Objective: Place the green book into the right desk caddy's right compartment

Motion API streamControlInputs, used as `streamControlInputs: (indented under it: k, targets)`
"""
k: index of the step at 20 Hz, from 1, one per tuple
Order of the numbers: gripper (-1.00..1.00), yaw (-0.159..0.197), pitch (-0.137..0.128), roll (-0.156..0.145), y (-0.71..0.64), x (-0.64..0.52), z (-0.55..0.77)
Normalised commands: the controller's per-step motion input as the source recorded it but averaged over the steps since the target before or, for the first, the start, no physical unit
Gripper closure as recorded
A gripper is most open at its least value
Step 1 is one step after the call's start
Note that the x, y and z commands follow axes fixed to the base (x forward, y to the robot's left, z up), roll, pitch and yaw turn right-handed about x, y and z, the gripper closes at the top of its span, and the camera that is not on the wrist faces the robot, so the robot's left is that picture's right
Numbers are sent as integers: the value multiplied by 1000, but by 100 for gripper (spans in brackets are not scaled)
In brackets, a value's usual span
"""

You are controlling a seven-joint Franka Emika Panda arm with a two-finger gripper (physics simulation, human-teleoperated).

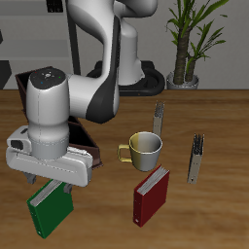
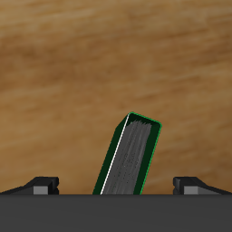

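Note:
The green book [image 1: 49,210] stands tilted on the table near the front edge, white page edges up. My gripper [image 1: 51,185] hangs right above it, jaws open, one finger on each side of the book's top. In the wrist view the book [image 2: 131,156] rises between the two widely spread fingertips [image 2: 42,185], with wood table behind it. A dark brown desk caddy [image 1: 89,148] shows in two parts, on either side of the arm behind my gripper. The arm hides the rest of it, and only part of its open inside can be seen.
A dark red book [image 1: 151,195] stands near the front edge. A grey-white and yellow mug [image 1: 145,148] sits mid-table. Two thin grey upright objects [image 1: 159,118] [image 1: 196,159] stand beyond it. A dark brown shape [image 1: 17,80] lies far back beside the arm. A potted plant [image 1: 190,39] is behind the table.

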Motion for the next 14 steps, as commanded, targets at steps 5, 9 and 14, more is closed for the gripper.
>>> streamControlInputs:
  k: [5,9,14]
  targets:
    - [-100,-24,33,6,18,89,-262]
    - [-100,-23,9,-9,-57,-13,-95]
    - [-100,-22,15,-29,-175,-18,-118]
